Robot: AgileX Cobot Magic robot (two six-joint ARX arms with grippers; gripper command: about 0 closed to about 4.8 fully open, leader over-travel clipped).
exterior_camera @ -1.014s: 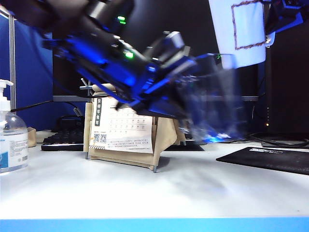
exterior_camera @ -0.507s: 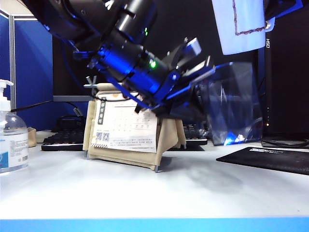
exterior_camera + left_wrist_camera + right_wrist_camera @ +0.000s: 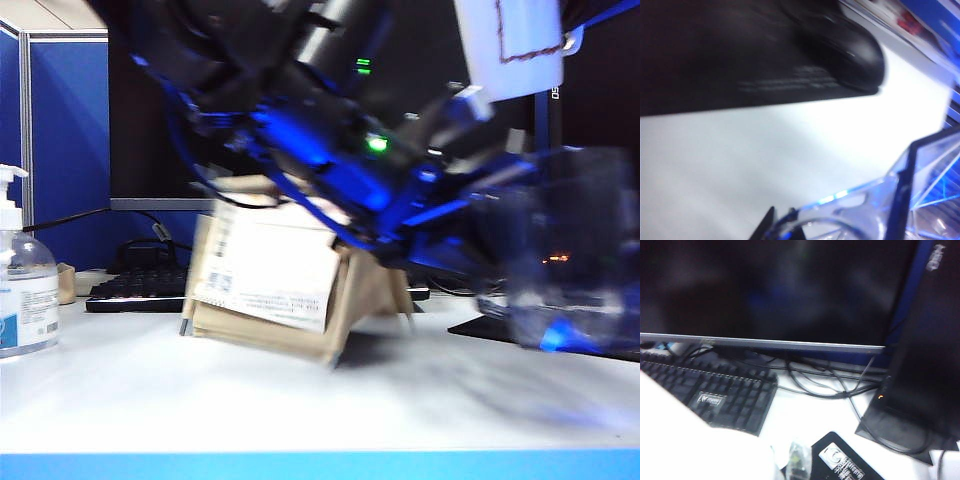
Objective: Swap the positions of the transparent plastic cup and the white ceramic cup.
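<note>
My left gripper [image 3: 497, 188] reaches across to the right of the exterior view. It is shut on the transparent plastic cup [image 3: 578, 255], which hangs blurred just above the black mouse pad [image 3: 478, 330]. In the left wrist view the cup's faceted clear wall [image 3: 922, 187] fills the corner beside the left gripper [image 3: 781, 226]. The white ceramic cup [image 3: 510, 42], with a brownish rectangle outline, is held high at the top right by my right gripper [image 3: 574, 36]. In the right wrist view the white ceramic cup [image 3: 690, 440] lies beside the right gripper [image 3: 786, 467].
A tan desk calendar [image 3: 270, 275] stands mid-table under the left arm. A clear pump bottle [image 3: 20, 290] is at the far left. A keyboard [image 3: 130, 287] and a monitor [image 3: 765, 285] are behind. A black mouse [image 3: 856, 50] rests on the mouse pad [image 3: 715, 55].
The left arm has swung right and down, carrying the transparent cup towards the mouse pad. The white cup has edged up and right. The calendar now looks blurred and slightly shifted.
</note>
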